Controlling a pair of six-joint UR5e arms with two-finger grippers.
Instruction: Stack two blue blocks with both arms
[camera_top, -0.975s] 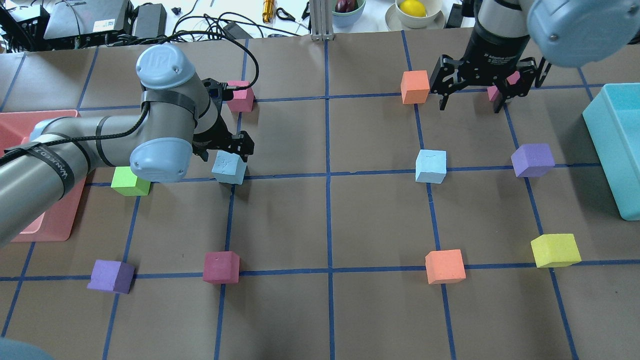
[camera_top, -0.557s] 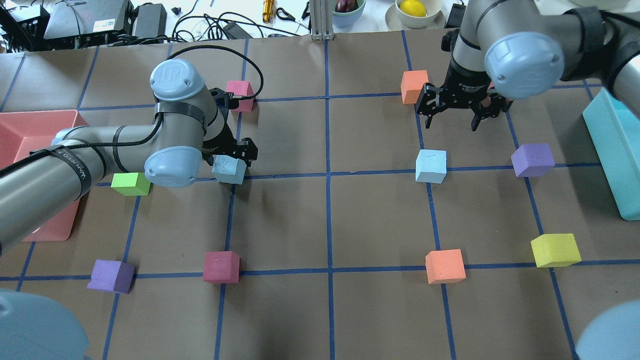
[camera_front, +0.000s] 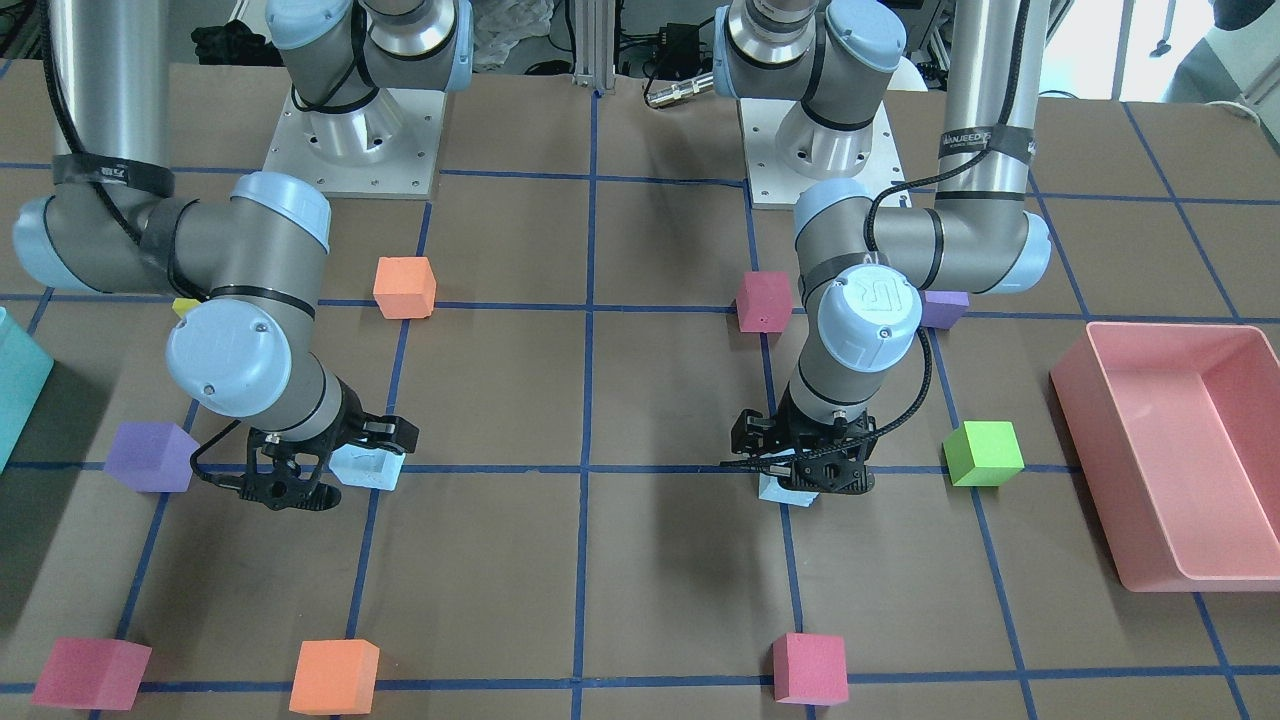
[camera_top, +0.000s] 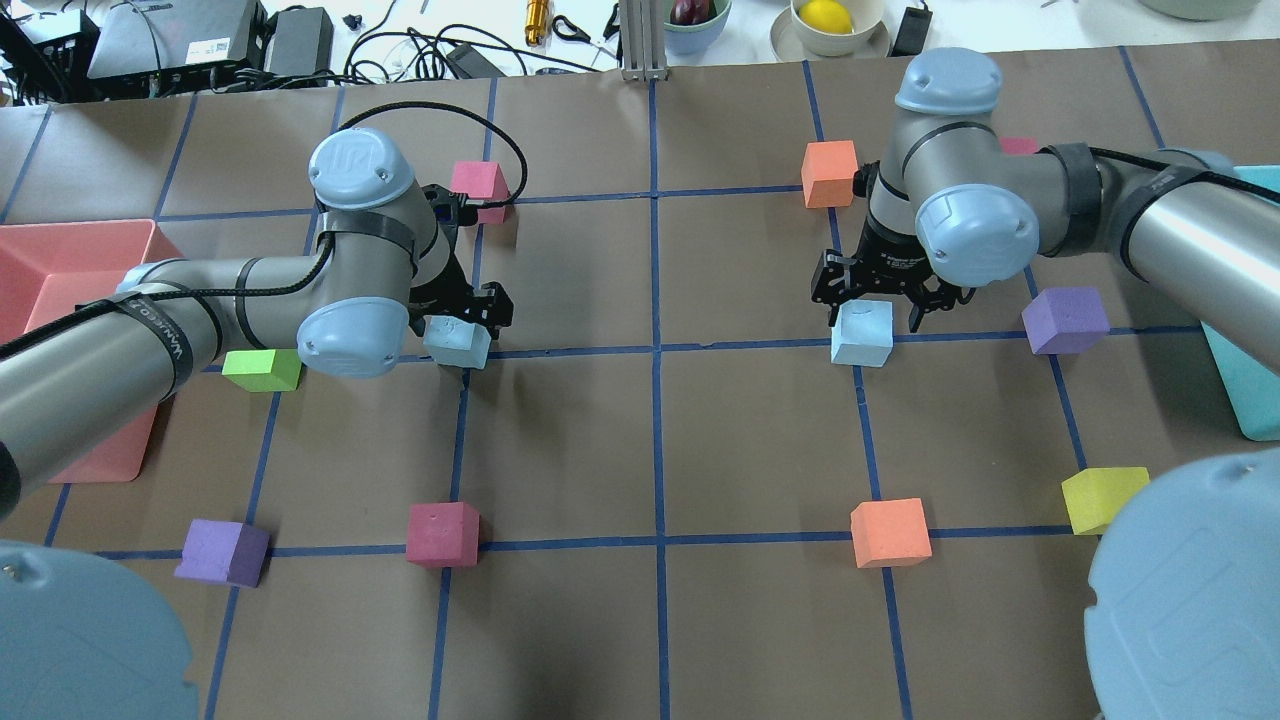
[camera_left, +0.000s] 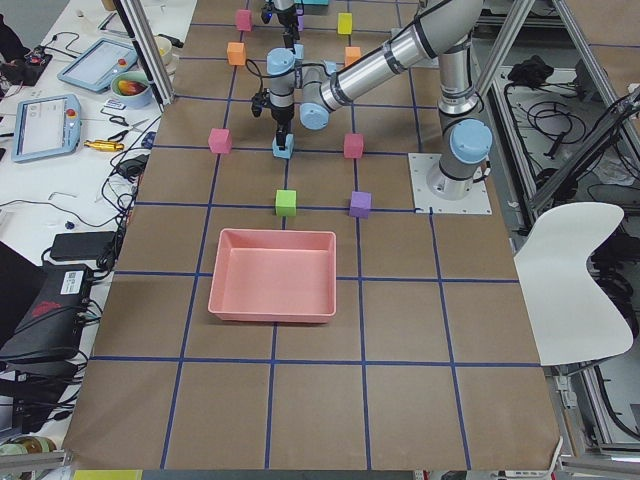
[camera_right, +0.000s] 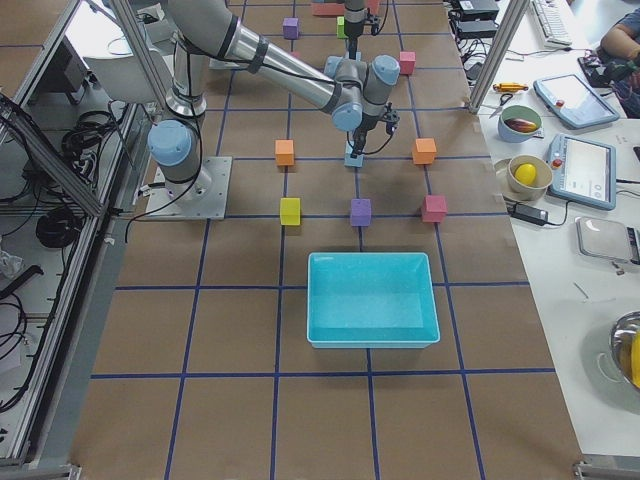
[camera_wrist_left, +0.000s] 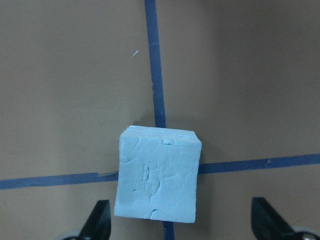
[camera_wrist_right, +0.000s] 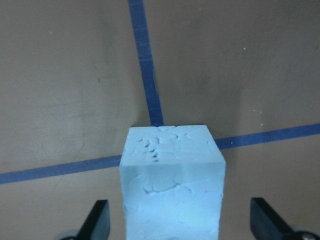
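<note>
While both blue blocks rest on the table (camera_top: 760, 440), well apart and unstacked, note their positions. The left blue block (camera_top: 458, 343) sits on a crossing of the blue tape grid (camera_top: 570, 351). The right blue block (camera_top: 862, 333) sits on another crossing along the same line.

Left side: the left gripper (camera_top: 455, 318) is down over its block with the jaws spread. In your left wrist view the block (camera_wrist_left: 157, 172) lies between the two fingertips. It is nearer one tip, and there is a clear gap on the other side. Nothing is gripped.

Right side: the right gripper (camera_top: 872, 308) hangs directly above its block with the jaws wide apart. The right wrist view shows the block (camera_wrist_right: 172, 185) centred between the tips, with space on both sides. Its top face is scuffed.

Surroundings:
- A green cube (camera_top: 258, 368) lies near the left block, and the pink bin (camera_top: 70, 228) is beyond it.
- A pink cube (camera_top: 478, 180) lies just past the left wrist.
- An orange cube (camera_top: 830, 173) lies just past the right wrist.
- A purple cube (camera_top: 1066, 320) lies on the right block's outer side, with the teal bin (camera_top: 1245, 395) further out.
</note>
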